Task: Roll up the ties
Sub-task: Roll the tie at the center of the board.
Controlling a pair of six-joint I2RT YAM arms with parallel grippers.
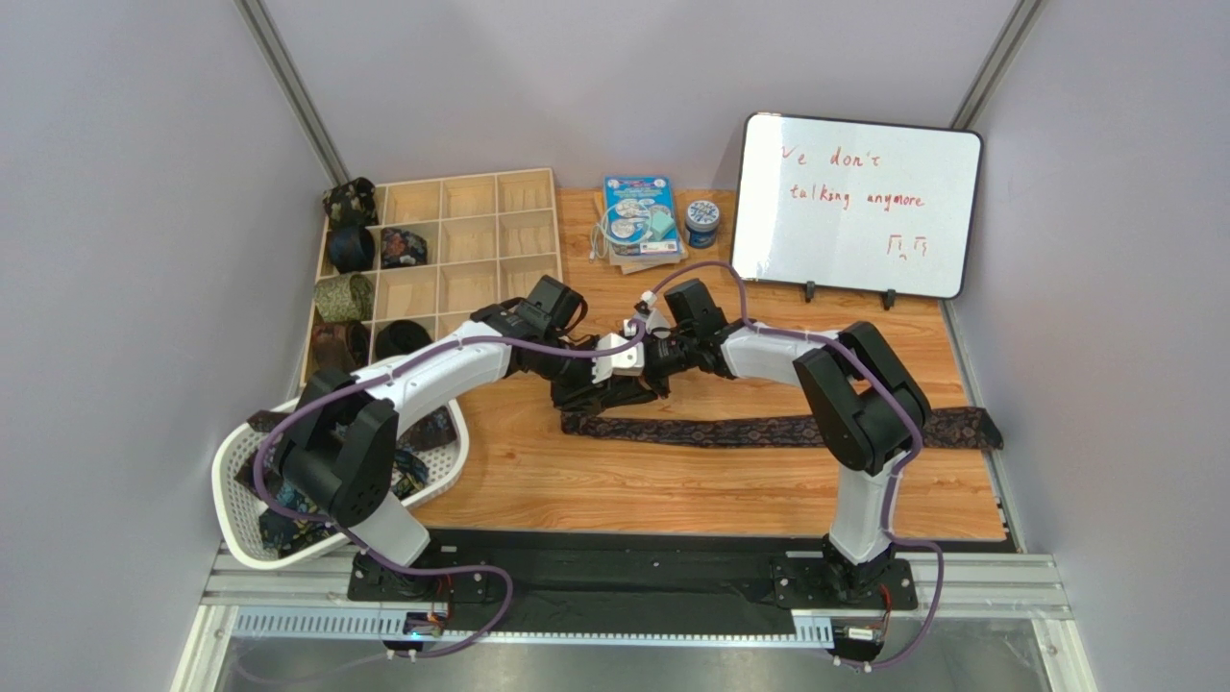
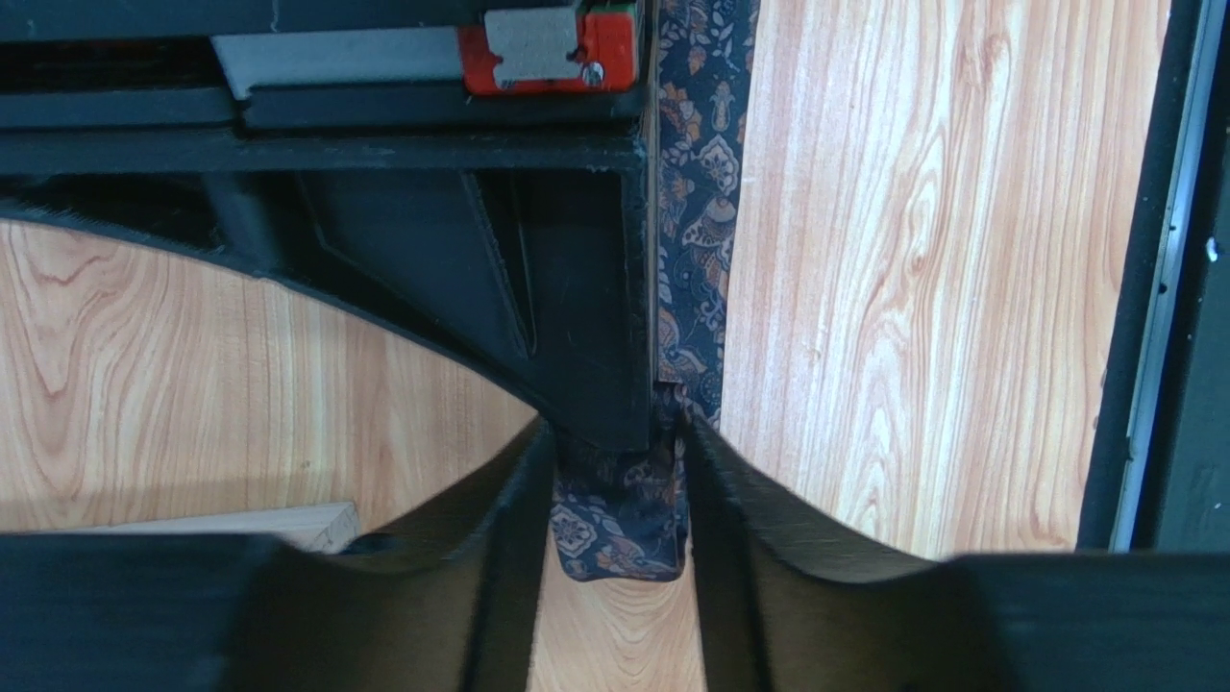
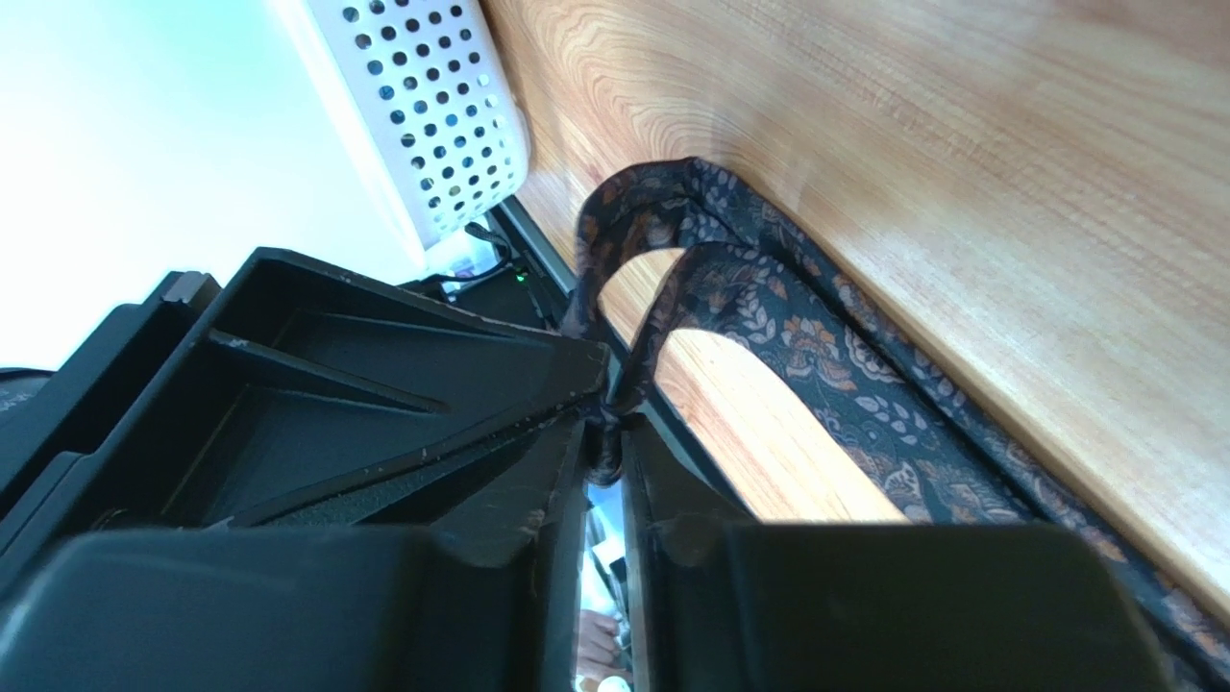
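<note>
One long dark navy-brown patterned tie (image 1: 780, 431) lies flat across the wooden table, its wide end at the right edge. Its left narrow end is lifted and folded back into a small loop (image 3: 635, 216). My right gripper (image 1: 631, 368) is shut on that end, with the cloth pinched at its tips (image 3: 614, 426). My left gripper (image 1: 599, 387) meets it from the left. In the left wrist view the folded tie end (image 2: 621, 519) shows in the upper part of the gap between the left gripper's (image 2: 618, 433) two fingers. The right gripper's black finger hides part of the fold.
A wooden compartment box (image 1: 462, 245) stands at the back left, with several rolled ties (image 1: 347, 299) in its left cells. A white mesh basket (image 1: 238, 483) holding more ties sits at the near left. A whiteboard (image 1: 859, 202), a booklet (image 1: 640, 216) and a small jar (image 1: 702, 219) stand at the back.
</note>
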